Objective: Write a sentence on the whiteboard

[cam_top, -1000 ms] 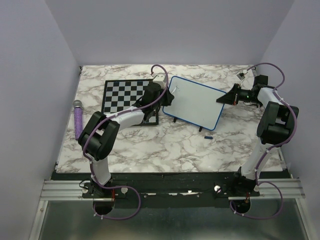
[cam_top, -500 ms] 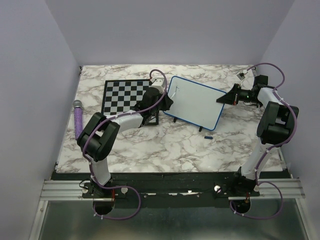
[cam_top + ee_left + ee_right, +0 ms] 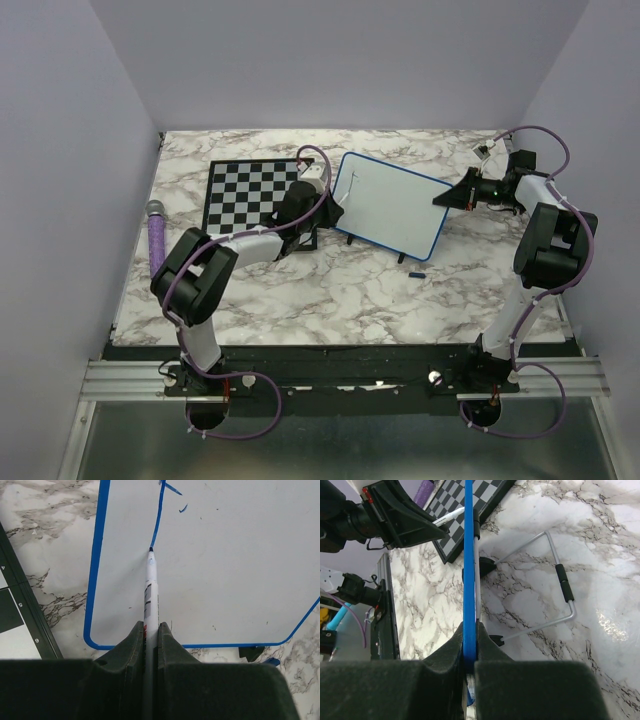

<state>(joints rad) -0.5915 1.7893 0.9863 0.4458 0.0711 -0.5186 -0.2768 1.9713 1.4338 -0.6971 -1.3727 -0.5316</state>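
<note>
The whiteboard (image 3: pixel 390 205) looks light and stiff, with a slick face. Propped on a wire stand (image 3: pixel 560 580), it would likely slide under a pressing tip, so its frame edge is the place to hold. It is white and blue-rimmed, bearing one long blue stroke (image 3: pixel 158 515) and two small ticks. It stands tilted on the table (image 3: pixel 330 290), just right of the chessboard (image 3: pixel 245 190). The right pincer (image 3: pixel 469 635) clamps the frame's edge; the left pincer (image 3: pixel 151 630) grips a marker (image 3: pixel 151 587) — tip touching the board.

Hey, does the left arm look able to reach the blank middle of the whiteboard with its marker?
Probably yes: the left gripper holds the marker with its tip on the whiteboard, and the right gripper clamps only one edge.
</note>
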